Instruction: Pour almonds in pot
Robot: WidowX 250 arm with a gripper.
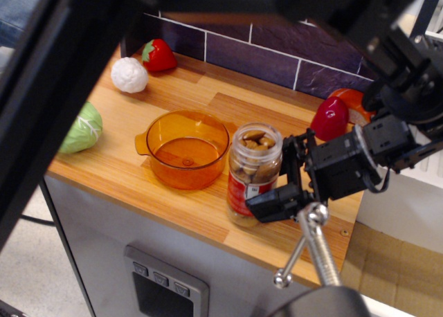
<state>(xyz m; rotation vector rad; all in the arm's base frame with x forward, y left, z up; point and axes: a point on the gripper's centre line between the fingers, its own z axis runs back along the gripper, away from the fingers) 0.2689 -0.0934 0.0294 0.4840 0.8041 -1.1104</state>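
The almonds (255,138) fill a clear jar (250,175) with a red-and-white label. The jar has no lid and stands on the wooden counter, leaning slightly. The orange translucent pot (187,148) sits empty just left of the jar, almost touching it. My black gripper (284,180) comes in from the right at the jar's height. One finger is behind the jar's right side and the other finger (271,203) is in front of its lower right. The jaws look spread around the jar.
A green cabbage (82,129) lies at the counter's left edge. A white vegetable (129,75) and a strawberry (158,55) are at the back left, and red produce (331,118) at the back right. A metal rod (308,251) and a dark bar cross the foreground.
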